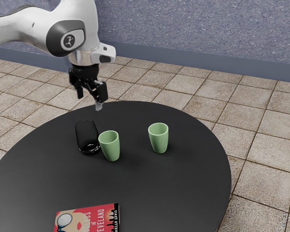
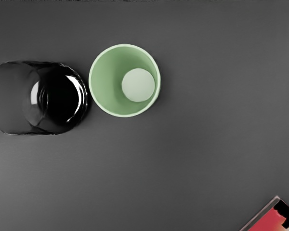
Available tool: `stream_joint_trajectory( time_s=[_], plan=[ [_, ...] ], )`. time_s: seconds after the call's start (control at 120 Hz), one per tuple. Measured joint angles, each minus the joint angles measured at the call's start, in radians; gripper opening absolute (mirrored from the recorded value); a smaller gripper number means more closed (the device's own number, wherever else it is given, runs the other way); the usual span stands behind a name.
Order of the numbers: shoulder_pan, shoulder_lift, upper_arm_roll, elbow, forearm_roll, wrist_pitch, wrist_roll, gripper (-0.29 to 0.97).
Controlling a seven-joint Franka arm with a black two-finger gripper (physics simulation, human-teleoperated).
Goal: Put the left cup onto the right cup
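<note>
Two pale green cups stand upright on a round black table (image 1: 174, 188). The left cup (image 1: 109, 145) sits near the table's middle, and the right cup (image 1: 158, 137) stands a short way off toward the exterior view's right. My gripper (image 1: 90, 99) hangs open and empty above the table's far edge, up and to the exterior view's left of the left cup. The wrist view looks straight down into the left cup (image 2: 124, 80), its pale bottom showing.
A glossy black cup (image 1: 87, 137) stands upright, touching or nearly touching the left green cup; it is also in the wrist view (image 2: 38, 96). A red and black book (image 1: 88, 220) lies at the table's front edge, its corner (image 2: 274, 219) showing from the hand camera. Tiled floor surrounds the table.
</note>
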Motion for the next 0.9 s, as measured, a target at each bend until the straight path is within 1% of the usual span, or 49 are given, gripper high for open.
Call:
stream_joint_trajectory(
  time_s=[0.133,0.217,0.275,0.342,0.458,0.575,0.9],
  plan=[
    [-0.023,0.072,-0.001,-0.006,-0.09,0.062,-0.02,0.68],
    [0.011,0.103,0.0,-0.025,-0.136,0.096,-0.031,0.68],
    [0.038,0.126,0.0,-0.035,-0.155,0.121,-0.038,0.68],
    [0.047,0.155,0.0,-0.039,-0.176,0.15,-0.045,0.68],
    [0.044,0.205,0.0,-0.04,-0.198,0.199,-0.055,0.68],
    [0.061,0.259,0.003,-0.032,-0.223,0.252,-0.063,0.68],
    [0.083,0.364,0.011,-0.012,-0.263,0.364,-0.076,0.68]
  ],
)
